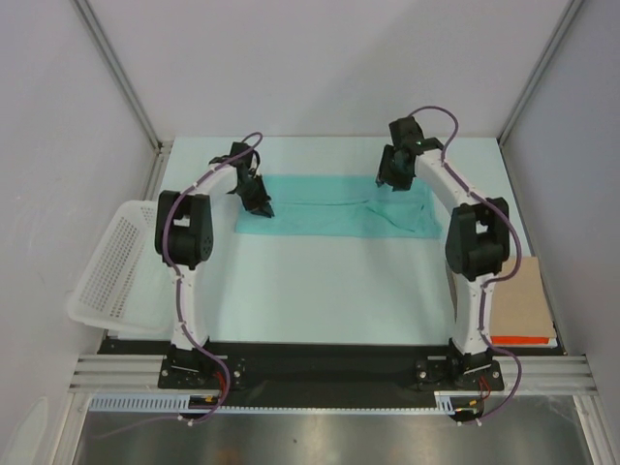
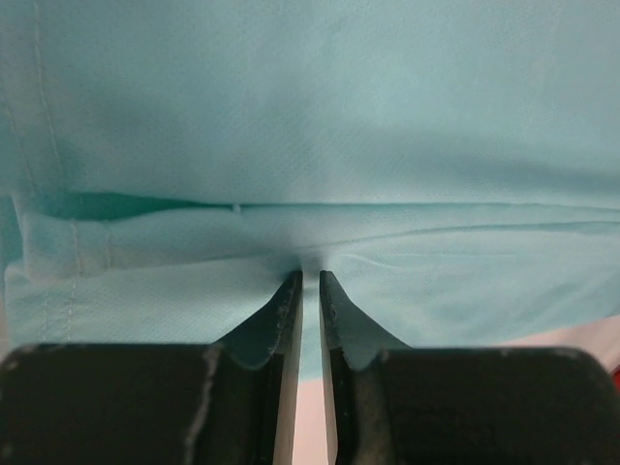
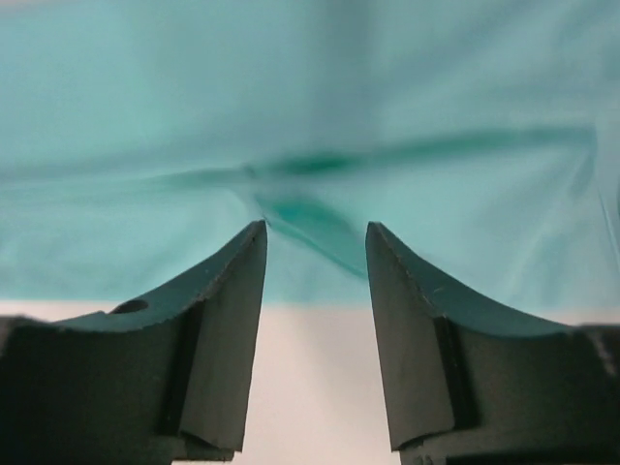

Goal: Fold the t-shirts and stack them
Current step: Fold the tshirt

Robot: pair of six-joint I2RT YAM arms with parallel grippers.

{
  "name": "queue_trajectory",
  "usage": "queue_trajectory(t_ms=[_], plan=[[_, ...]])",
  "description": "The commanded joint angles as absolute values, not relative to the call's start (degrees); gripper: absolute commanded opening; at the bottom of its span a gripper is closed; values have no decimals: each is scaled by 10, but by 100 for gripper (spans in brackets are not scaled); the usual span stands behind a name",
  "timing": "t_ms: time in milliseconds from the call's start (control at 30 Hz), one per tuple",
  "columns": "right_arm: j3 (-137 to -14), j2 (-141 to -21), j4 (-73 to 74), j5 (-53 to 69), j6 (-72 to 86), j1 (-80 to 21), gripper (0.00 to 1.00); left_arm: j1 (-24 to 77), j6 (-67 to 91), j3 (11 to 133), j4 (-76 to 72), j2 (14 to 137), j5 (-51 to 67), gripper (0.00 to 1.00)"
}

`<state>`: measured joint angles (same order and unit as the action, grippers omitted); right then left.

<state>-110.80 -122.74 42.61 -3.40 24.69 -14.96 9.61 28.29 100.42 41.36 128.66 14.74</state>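
Nearest the arm bases, a flat cardboard sheet (image 1: 523,300) lies at the near right corner of the counter (image 1: 320,291). A white mesh basket (image 1: 111,262) hangs over the left edge.

Past the middle, the t-shirt (image 1: 329,208) lies in the far half of the counter as a long teal band. Its long axis runs left to right, parallel to the far edge.

The left hand (image 1: 260,199) sits on the band's left end. In its wrist view the fingers are pressed almost together, with cloth puckered at their tips, so it looks to be pinching a fold of the t-shirt near a stitched hem.

The right hand (image 1: 389,179) is at the band's far edge, toward the right end. Its fingers are spread and grip nothing, and a raised crease of cloth runs toward the gap between them.

The coming move probably turns on that crease. It lies just ahead of the right hand's open tips, so that hand is the one placed to take it. Any fold would likely then go across the band's length.

The right fingertips do not touch the cloth. The top view hides the cloth under both hands and does not show how many layers the band has. No second t-shirt or stack is visible.
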Motion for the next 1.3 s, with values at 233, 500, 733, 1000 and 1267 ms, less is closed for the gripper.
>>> queue_trajectory(t_ms=[233, 500, 733, 1000, 1267], plan=[[-860, -1049, 401, -24, 257, -127, 52, 100, 261, 899, 410, 1201, 160, 17], [-877, -1104, 297, 54, 322, -97, 35, 100, 265, 921, 414, 1195, 182, 17], [-926, -1192, 210, 255, 372, -67, 12, 99, 261, 948, 435, 1200, 177, 17], [-909, -1232, 159, 358, 386, -64, 10, 86, 254, 1012, 467, 1234, 150, 17], [-839, -1219, 134, 427, 406, -73, 8, 74, 254, 1095, 502, 1262, 135, 17]])
